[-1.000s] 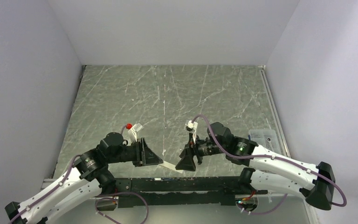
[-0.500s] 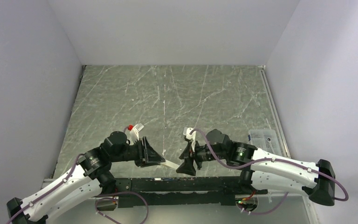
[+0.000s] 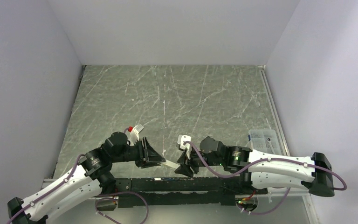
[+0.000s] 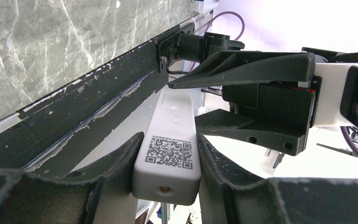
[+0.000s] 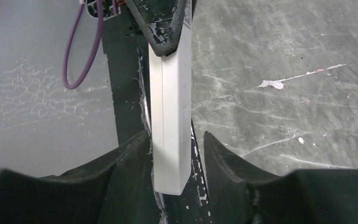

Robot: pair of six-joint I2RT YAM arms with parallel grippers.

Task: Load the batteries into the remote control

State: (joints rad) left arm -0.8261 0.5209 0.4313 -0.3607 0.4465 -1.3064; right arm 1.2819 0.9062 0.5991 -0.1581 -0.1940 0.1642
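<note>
Two arms come close together in the top view, low at the near edge of the worktop [image 3: 168, 102]. The left claw [image 3: 153, 157] and the right claw [image 3: 185, 164] point at each other. The remote control [image 3: 170, 164] is a white bar reaching from one to the other, held up over the dark rail [image 3: 177, 184] by the arm bases. A clear plastic box [image 3: 262, 137] lies at the right edge, well apart.

From the left wrist, the left claw is pinching the remote control, with one finger pressed on each long side. The face with a square printed code [image 4: 168, 151] is turned to the camera. The far end of the bar passes between the right claw's two black fingers.

From the right wrist, the right claw is spread around the bar's end. One finger looks to be against it, and the other stands a little off.
</note>
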